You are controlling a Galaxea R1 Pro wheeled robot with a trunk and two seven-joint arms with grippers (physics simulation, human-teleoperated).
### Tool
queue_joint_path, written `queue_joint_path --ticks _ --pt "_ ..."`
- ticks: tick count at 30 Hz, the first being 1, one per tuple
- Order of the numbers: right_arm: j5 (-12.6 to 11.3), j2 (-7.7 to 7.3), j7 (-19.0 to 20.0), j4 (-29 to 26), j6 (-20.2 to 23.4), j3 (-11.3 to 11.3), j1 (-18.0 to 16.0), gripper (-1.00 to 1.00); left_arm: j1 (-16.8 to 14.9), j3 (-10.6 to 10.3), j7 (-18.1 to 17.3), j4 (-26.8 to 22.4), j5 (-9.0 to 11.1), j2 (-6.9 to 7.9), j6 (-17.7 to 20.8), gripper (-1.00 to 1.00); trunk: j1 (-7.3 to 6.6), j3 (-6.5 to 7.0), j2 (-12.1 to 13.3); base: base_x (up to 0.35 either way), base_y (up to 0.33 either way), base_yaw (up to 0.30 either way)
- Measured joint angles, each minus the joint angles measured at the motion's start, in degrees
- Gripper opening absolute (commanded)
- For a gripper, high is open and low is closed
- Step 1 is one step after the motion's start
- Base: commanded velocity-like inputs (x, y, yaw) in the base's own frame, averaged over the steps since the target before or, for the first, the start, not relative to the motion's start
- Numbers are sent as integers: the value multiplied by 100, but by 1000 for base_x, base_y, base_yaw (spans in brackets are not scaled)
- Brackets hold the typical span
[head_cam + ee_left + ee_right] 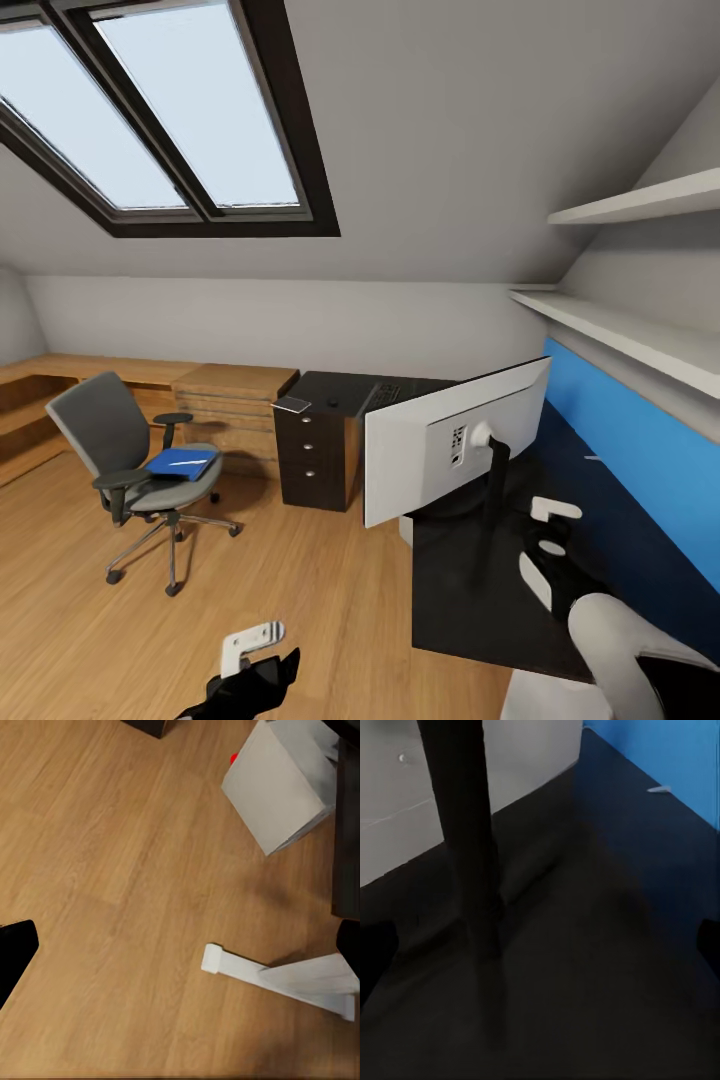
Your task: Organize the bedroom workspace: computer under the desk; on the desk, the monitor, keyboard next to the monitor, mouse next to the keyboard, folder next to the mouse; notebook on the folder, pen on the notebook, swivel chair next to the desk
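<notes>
I'm on the monitor step; the monitor [455,440] stands on the desk [470,590] with its white back to me, long axis running from the drawer end toward the blue wall panel [640,450]. My right gripper [548,535] hovers by its stand, fingers spread; the left gripper [255,650] hangs over the floor, its state I cannot tell. Next I'd judge: turn the screen around. The folder [182,463] lies on the swivel chair [130,460].
</notes>
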Motion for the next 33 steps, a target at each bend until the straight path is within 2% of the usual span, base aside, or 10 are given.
queue_joint_path --ticks 3,6,11,12,17,33 --pt "-25 -143 -6 145 17 -4 -226 100 -5 0 -5 -77 23 -152 144 100 0 0 0 0 0 0" --pt "-42 -186 -10 237 12 -13 -304 100 -7 3 -7 -102 34 -200 189 100 0 0 0 0 0 0" --pt "-77 -114 -23 259 13 -27 -338 100 -8 11 -8 -113 33 -206 191 100 0 0 0 0 0 0" --pt "-66 -52 -17 282 -3 -28 -341 100 -8 45 -1 -109 29 -171 186 100 0 0 0 0 0 0" --pt "-56 -18 0 295 -15 -31 -343 100 -8 51 1 -106 32 -149 178 100 -2 -1 -1 78 0 0" --pt "-6 -46 6 312 -130 -9 -338 100 -8 36 1 -87 11 -147 186 100 -1 -1 0 106 0 0"
